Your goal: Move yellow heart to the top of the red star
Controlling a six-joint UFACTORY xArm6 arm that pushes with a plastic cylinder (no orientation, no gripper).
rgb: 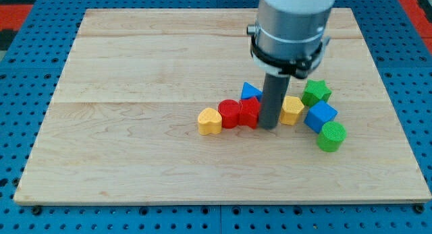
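The green cylinder (pixel 331 136) lies nearest the view's bottom, touching the blue cube (pixel 320 116) above it, with the green star (pixel 316 92) higher still. The yellow heart (pixel 210 121) sits at the left end of the row, touching the red cylinder (pixel 229 114), which touches the red star (pixel 250 112). My tip (pixel 269 127), a bare rod with nothing to open or close, stands just right of the red star, between it and the yellow hexagon (pixel 292 110), with the blue triangle (pixel 250 92) just behind on the wooden board (pixel 135 72).

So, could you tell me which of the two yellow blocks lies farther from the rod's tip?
The yellow heart, at the view's left end of the row. Two red blocks separate it from my tip, whereas the other yellow block sits right beside the rod.
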